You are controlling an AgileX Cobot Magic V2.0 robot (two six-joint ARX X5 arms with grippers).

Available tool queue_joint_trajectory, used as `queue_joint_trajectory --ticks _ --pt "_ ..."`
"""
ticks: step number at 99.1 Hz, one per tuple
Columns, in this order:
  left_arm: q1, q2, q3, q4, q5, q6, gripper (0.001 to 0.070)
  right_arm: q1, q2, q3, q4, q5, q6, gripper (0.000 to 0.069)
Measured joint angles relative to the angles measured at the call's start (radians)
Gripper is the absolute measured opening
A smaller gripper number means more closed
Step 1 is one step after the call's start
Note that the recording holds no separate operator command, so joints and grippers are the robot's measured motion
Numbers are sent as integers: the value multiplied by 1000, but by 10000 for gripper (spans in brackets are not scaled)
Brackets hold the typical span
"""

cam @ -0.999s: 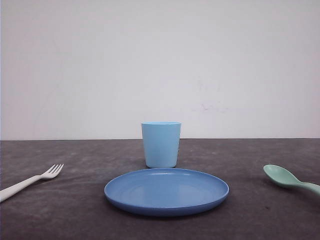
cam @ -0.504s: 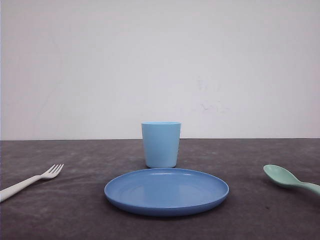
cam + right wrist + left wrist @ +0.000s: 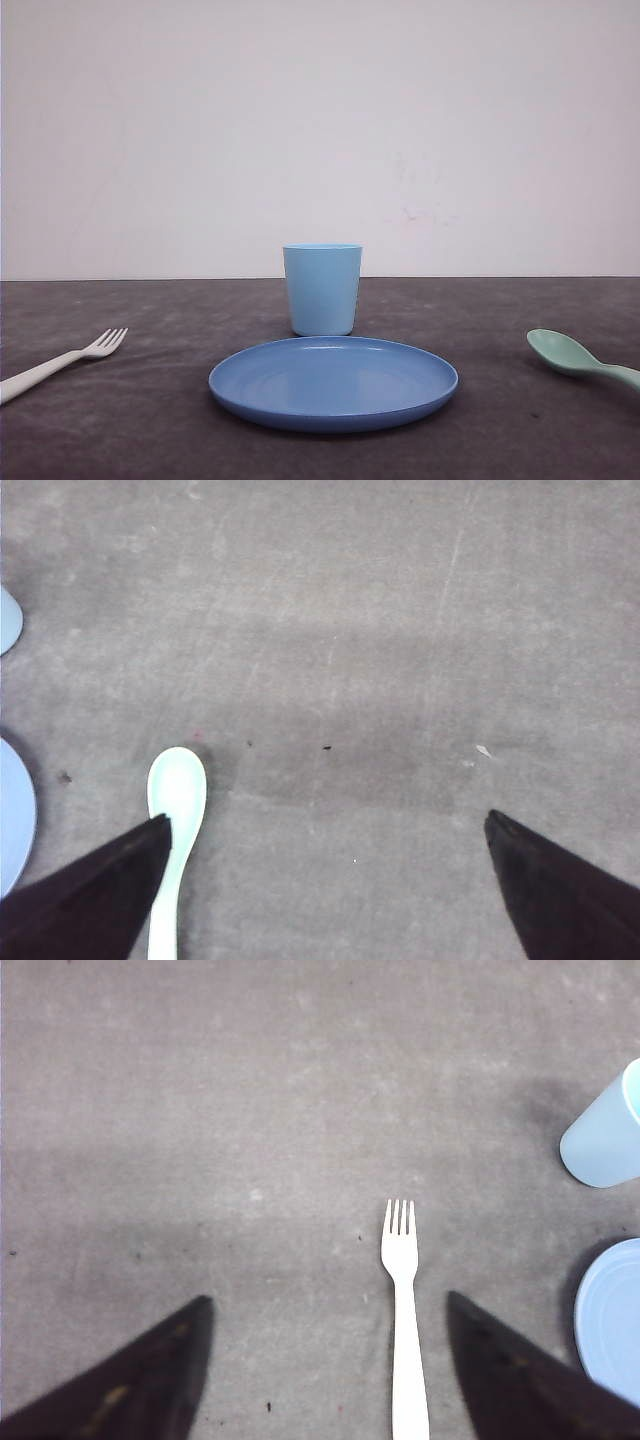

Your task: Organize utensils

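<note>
**Before the first grasp: both utensils lie untouched**

Nearest the robot, on the dark grey table [image 3: 150, 440], the two arms hang above their own sides with nothing held. Seen from the left wrist, the left gripper [image 3: 325, 1360] has its jaws spread wide, and the white fork [image 3: 404, 1310] lies flat between the two dark fingers [image 3: 150, 1380], closer to the finger on the plate's side, its handle toward the wrist and its tines pointing away. Seen from the right wrist, the right gripper [image 3: 325, 880] is likewise spread, but the mint-green spoon [image 3: 174, 820] lies off-centre, its handle just beside one finger [image 3: 90, 895] and its bowl pointing away.

Farther out, from the front, the fork [image 3: 60, 362] sits at the far left of the table and the spoon [image 3: 580, 358] at the far right, both well apart from the round blue plate [image 3: 333, 383] in the middle. Behind the plate stands the light blue cup [image 3: 322, 289], upright.

By my reading the task is at its very start, with neither utensil picked up or moved. The left arm looks nearly lined up: it needs to descend and close across the fork's thin handle. The right arm first needs a sideways shift to centre over the spoon's handle. Both handles lie flat against the table, so the fingers must go low to catch them.
</note>
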Motion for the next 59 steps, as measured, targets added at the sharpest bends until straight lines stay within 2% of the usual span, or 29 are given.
queue_joint_trajectory --ticks 11,34,44,59 --pt "-7 1 0 0 31 -10 476 0 0 0 0 0 0 642" --pt "-92 71 0 0 33 -32 476 0 0 0 -2 0 1 642" --pt "-148 129 0 1 20 -42 474 0 0 0 -10 0 1 642" --pt "-217 239 0 9 -34 -45 473 0 0 0 -16 0 1 642"
